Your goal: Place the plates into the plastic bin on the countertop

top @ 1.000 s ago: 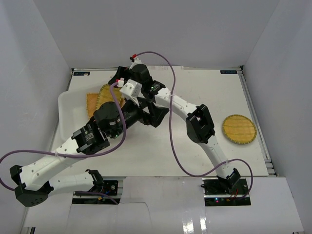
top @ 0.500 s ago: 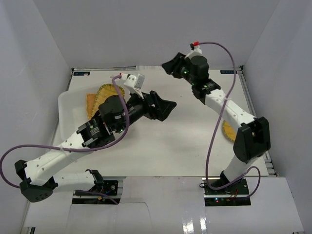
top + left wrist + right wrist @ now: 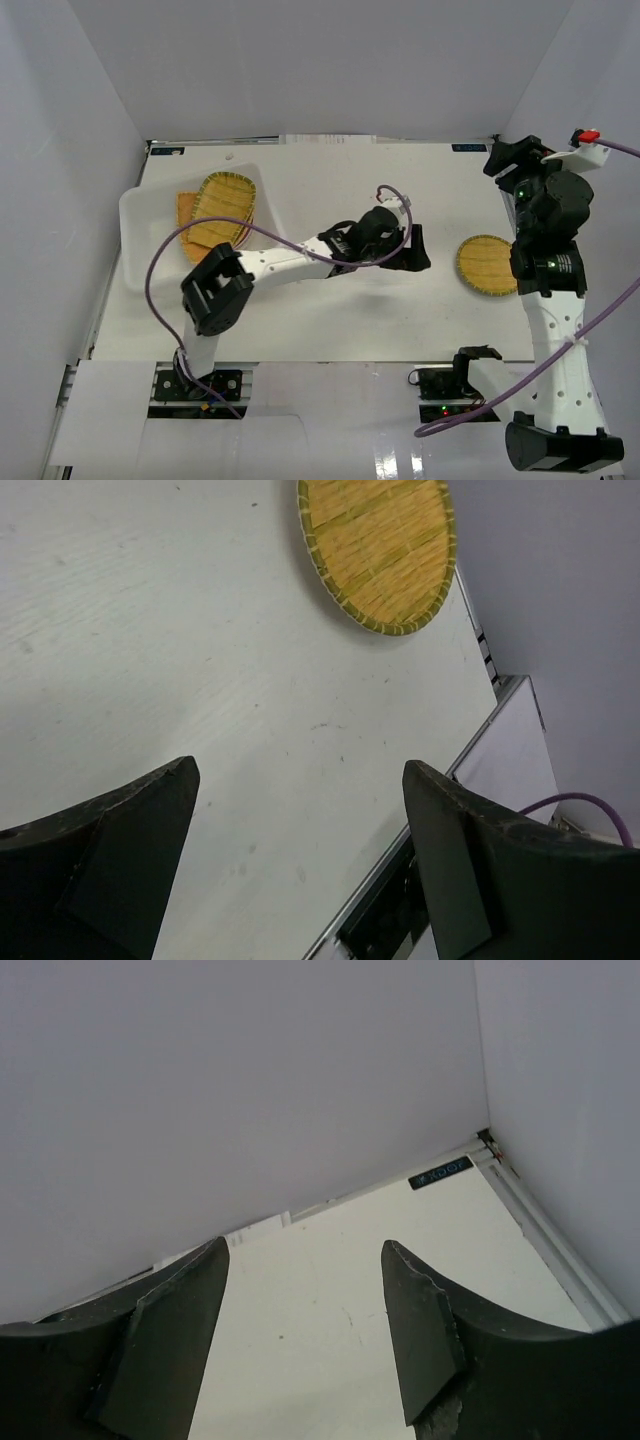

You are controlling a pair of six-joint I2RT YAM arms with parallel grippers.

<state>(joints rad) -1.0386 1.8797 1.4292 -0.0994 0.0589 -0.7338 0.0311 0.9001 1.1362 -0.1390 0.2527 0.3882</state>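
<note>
A round wicker dish lies on the countertop at the right. It also shows in the left wrist view, ahead of the open, empty left gripper. From above, the left gripper is stretched out just left of that dish. The plastic bin stands at the left and holds wicker dishes: one leaning on top, others under it. My right gripper is open, empty and raised at the back right, facing the wall. No smooth plates are in view.
White walls enclose the countertop on three sides. A metal rail runs along the right edge, close to the round wicker dish. The right arm stands upright just right of that dish. A purple cable loops over the bin.
The left arm has stretched right across the countertop towards the round wicker dish. The right arm has swung from the back middle to the back right corner.
</note>
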